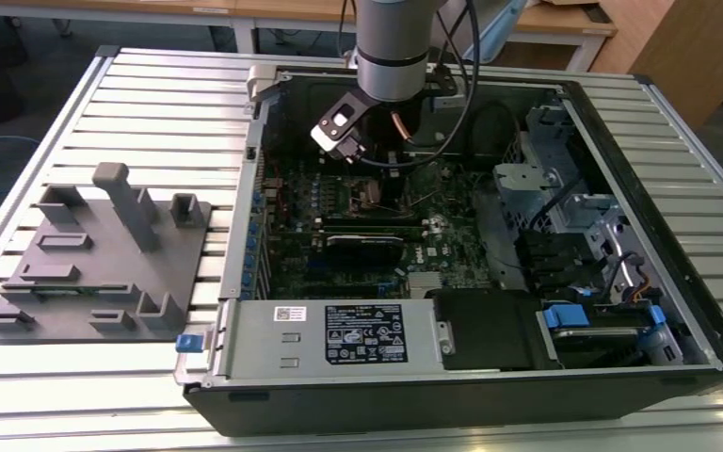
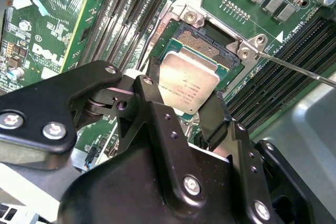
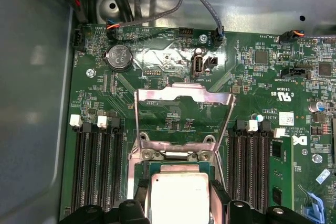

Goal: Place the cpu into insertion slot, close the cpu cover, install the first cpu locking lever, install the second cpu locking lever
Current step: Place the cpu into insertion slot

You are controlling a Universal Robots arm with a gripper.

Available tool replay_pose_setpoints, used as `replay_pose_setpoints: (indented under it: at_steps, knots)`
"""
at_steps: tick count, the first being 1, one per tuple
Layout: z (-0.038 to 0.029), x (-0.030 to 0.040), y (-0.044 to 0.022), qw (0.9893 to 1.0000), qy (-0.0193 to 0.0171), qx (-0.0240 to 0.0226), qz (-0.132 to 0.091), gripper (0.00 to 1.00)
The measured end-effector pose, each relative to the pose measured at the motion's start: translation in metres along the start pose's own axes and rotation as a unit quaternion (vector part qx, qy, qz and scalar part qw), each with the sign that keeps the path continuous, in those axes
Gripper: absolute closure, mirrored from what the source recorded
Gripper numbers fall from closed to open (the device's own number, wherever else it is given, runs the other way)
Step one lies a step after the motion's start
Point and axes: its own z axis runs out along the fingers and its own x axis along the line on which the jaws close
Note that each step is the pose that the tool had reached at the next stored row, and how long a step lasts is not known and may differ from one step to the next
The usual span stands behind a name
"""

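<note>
Silvery cpu (image 2: 190,80), faint print, in gripper (image 2: 185,90)

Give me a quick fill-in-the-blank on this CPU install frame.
1. The pincer is shut on the ____.
2. The cpu cover stands ____ beside the insertion slot.
3. The circuit board around the slot is ____ in colour.
Missing words: cpu; open; green.

One cpu (image 3: 178,199); one insertion slot (image 2: 206,43); one cpu cover (image 3: 184,91); one gripper (image 2: 185,90).
</note>
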Motion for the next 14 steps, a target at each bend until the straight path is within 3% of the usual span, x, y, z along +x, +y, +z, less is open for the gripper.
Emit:
replay_pose_setpoints:
  at_steps: [2,4,5,14]
  knots:
    - [0.0000,0.0000,0.0000,1.0000,0.0000,0.0001,0.000,0.46]
    - [0.0004,0.0001,0.0001,1.0000,0.0004,0.0090,0.000,0.46]
    - [0.0003,0.0001,0.0001,0.9999,0.0003,0.0105,0.000,0.46]
    - [0.0012,0.0004,0.0000,0.9999,0.0001,0.0123,0.006,0.46]
